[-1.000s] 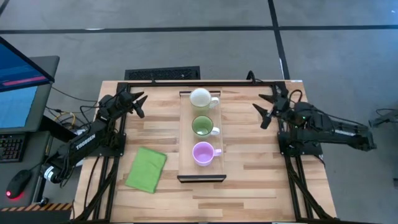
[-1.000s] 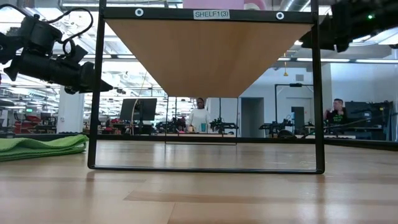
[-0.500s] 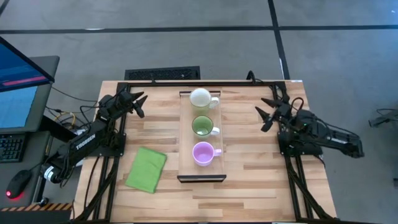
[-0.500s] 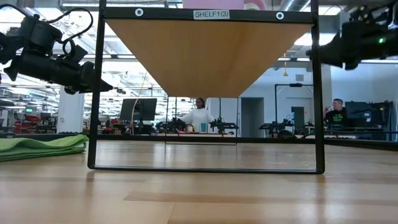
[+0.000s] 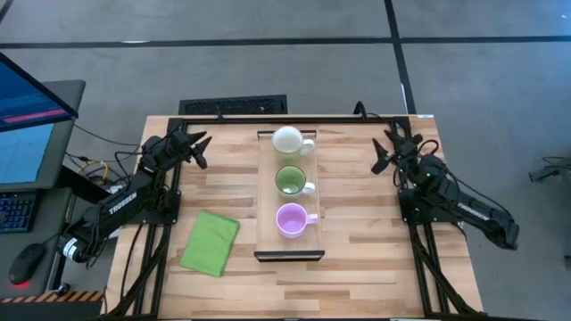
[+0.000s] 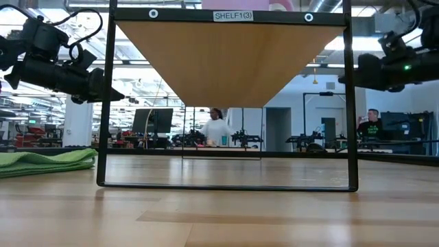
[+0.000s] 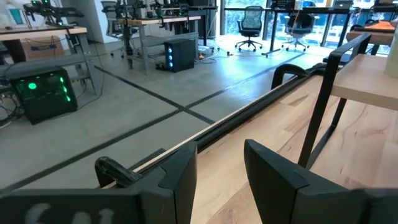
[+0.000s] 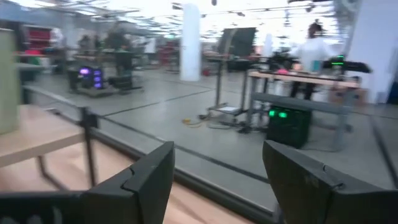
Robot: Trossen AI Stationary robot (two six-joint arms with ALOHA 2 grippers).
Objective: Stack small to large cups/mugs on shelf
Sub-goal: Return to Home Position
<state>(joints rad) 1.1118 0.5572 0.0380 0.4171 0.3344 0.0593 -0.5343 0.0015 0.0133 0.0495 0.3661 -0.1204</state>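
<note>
From low, the shelf [image 6: 230, 62] seemingly hides 2 of 3 mugs [image 5: 289, 181].

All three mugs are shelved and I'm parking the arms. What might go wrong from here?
1. The right gripper hangs, jaws open, beside the far end of the shelf; an inward swing might clip its frame or the handle of the white mug, which points that way.
2. The shelf is narrow and raised; a knock may tip the light green mug or light purple mug off.
The left gripper waits left of the shelf.
</note>
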